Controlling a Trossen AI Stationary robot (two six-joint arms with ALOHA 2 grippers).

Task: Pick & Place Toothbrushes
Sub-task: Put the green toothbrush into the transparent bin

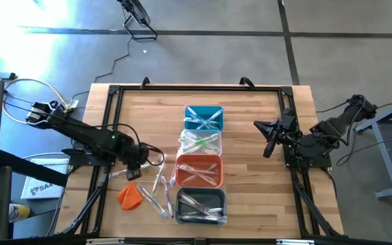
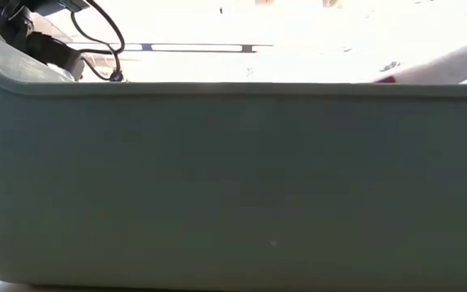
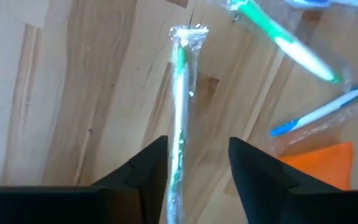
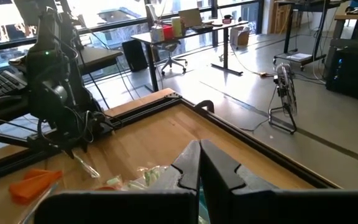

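- The left gripper (image 3: pixel 197 177) hangs low over the wooden table (image 1: pixel 264 122), fingers parted, straddling a wrapped green-and-white toothbrush (image 3: pixel 180 112) without clamping it.
- The brush lies flat on the wood, running lengthwise between the fingertips and out ahead of them (its crinkled wrapper end is farthest away).
- To grip well, I judge the fingers should settle fully to the board and close squarely across the handle, since the slick wrapper could slip.
- Loose toothbrushes (image 1: pixel 160 194) lie beside the orange cloth lump (image 1: pixel 129 197), just left of the grey bin (image 1: pixel 201 206).
- The right gripper (image 4: pixel 199 163) waits, clenched empty, over the table's right side.
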